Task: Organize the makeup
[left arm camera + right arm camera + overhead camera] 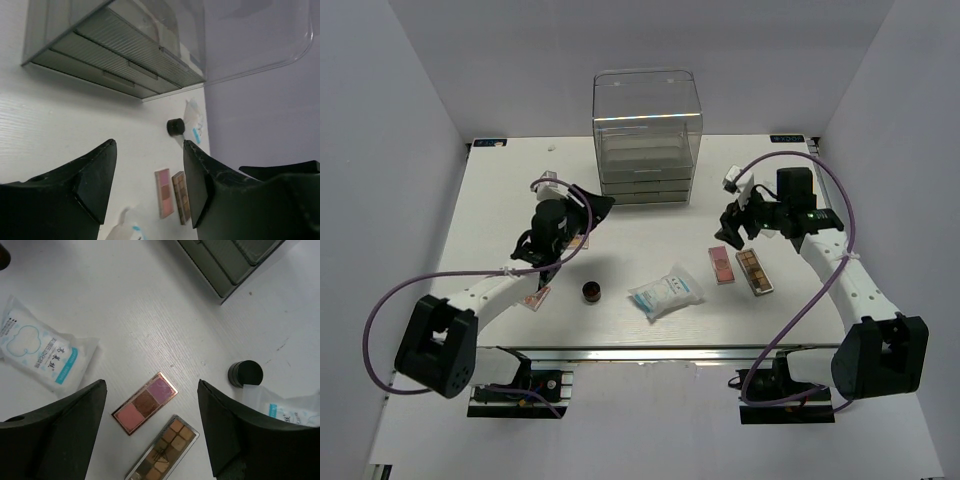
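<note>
A pink three-pan palette (pixel 722 264) and a brown palette (pixel 754 271) lie side by side at the right. My right gripper (pixel 730 233) hovers open well above them; its wrist view shows the pink palette (pixel 145 403) and the brown palette (pixel 162 455) between its fingers (pixel 75 415). A white-blue packet (pixel 666 292) lies in the middle front, a small round dark jar (pixel 591 292) to its left. A black cylinder (pixel 245 373) stands beside a second packet (pixel 287 410). My left gripper (pixel 595 211) is open and empty, above the table left of the drawers.
The tall clear acrylic drawer box (pixel 646 135) stands at the back centre, drawers shut. Another small palette (pixel 537 296) lies beside the left arm, and one more (pixel 578 243) shows partly under it. Grey walls close in on both sides.
</note>
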Controlling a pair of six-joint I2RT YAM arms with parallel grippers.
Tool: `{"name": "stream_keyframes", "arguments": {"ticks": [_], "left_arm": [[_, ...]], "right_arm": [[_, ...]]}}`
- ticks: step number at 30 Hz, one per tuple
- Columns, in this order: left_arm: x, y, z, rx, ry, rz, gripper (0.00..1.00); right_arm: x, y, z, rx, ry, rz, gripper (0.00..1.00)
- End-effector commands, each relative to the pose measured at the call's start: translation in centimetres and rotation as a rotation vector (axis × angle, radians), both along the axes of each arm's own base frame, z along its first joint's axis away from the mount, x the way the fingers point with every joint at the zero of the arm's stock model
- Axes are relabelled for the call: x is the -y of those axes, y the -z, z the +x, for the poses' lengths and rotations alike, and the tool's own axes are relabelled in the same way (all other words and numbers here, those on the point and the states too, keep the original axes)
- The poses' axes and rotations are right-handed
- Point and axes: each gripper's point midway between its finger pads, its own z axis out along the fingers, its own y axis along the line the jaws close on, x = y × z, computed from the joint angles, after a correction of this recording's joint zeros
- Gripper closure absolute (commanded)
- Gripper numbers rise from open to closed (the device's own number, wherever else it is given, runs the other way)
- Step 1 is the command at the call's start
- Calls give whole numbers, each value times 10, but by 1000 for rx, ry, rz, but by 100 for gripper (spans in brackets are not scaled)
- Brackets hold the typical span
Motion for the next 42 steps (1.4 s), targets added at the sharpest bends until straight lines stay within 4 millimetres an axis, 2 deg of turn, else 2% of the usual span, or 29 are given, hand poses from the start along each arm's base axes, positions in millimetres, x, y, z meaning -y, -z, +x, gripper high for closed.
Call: {"name": "stream_keyframes", "arguments": {"ticks": [1, 2, 3, 5, 6, 7, 8, 11, 12, 13, 16, 19, 20, 23, 26, 27, 29, 31, 36, 42], "left_arm": [[17, -47, 17, 131, -49, -170, 34], [21, -49, 19, 133, -48, -198, 33], [27, -49, 25, 150, -43, -220, 33], [39, -48, 28, 144, -35, -251, 32], [43, -52, 33, 154, -35, -263, 32], [52, -44, 35, 143, -27, -267, 32], [58, -43, 41, 149, -39, -283, 33], [67, -40, 51, 150, -48, -286, 33], [71, -51, 57, 177, -48, -303, 34], [75, -40, 64, 163, -54, -295, 34], [81, -38, 81, 180, -82, -320, 36], [83, -39, 94, 185, -114, -353, 38], [84, -30, 98, 167, -125, -350, 39], [82, -19, 109, 137, -176, -348, 39], [84, -18, 116, 128, -195, -362, 40], [85, -9, 119, 109, -204, -350, 40], [84, -11, 125, 106, -228, -365, 41], [83, -4, 130, 93, -249, -369, 43], [85, 0, 136, 87, -259, -400, 64], [82, 4, 137, 81, -285, -412, 71]], "right_arm": [[-7, -22, 25, 58, 97, 97, 23], [-6, -26, 32, 56, 136, 119, 31], [-8, -34, 38, 47, 168, 157, 49], [-10, -37, 42, 20, 199, 190, 61], [-11, -41, 45, 15, 220, 213, 64], [-11, -42, 46, 13, 232, 225, 63], [-12, -47, 49, 27, 249, 252, 59], [-12, -50, 52, 37, 265, 275, 53], [-13, -51, 52, 33, 265, 284, 51], [-14, -52, 53, 29, 267, 296, 51], [-16, -52, 53, 27, 261, 310, 51], [-16, -54, 54, 34, 260, 317, 51], [-17, -55, 55, 39, 261, 318, 51], [-16, -55, 56, 44, 272, 319, 51], [-15, -55, 56, 41, 279, 324, 52], [-16, -55, 56, 41, 279, 328, 52], [-15, -56, 57, 45, 281, 328, 52], [-14, -56, 58, 47, 283, 326, 52], [-14, -57, 58, 52, 284, 325, 52], [-14, -58, 58, 52, 284, 328, 52]]}}
